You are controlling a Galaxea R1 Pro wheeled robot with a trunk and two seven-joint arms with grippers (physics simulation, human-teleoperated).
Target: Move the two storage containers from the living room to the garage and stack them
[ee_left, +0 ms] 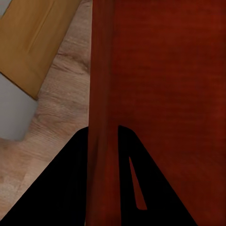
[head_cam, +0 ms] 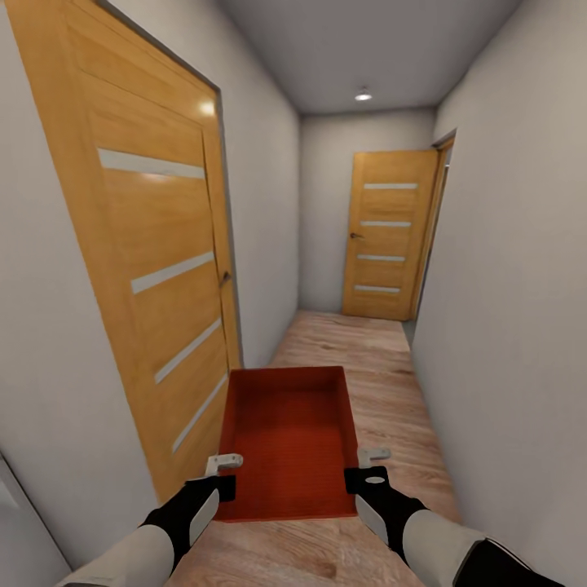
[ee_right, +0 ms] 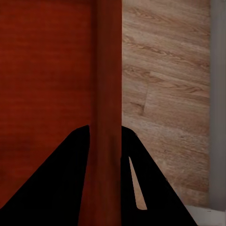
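In a narrow hallway I carry one orange-red storage container (head_cam: 289, 440) between both arms, above the light wood plank floor (head_cam: 383, 383) and just beside the striped wooden door (head_cam: 155, 269) on my left. My left gripper (head_cam: 222, 465) is clamped over the container's left wall, my right gripper (head_cam: 368, 458) over its right wall; each wrist view has the plastic rim (ee_left: 104, 117) running between the dark fingers (ee_left: 61, 188), pinched from both sides.

To do this carry well, I judge I should keep both grips level and evenly spaced, steer clear of the left door frame, and head for the far door (head_cam: 390, 236).

The bin is smooth, plain-walled plastic, rectangular and lidless, and its bottom looks finely ribbed. The walls are matt grey-white.
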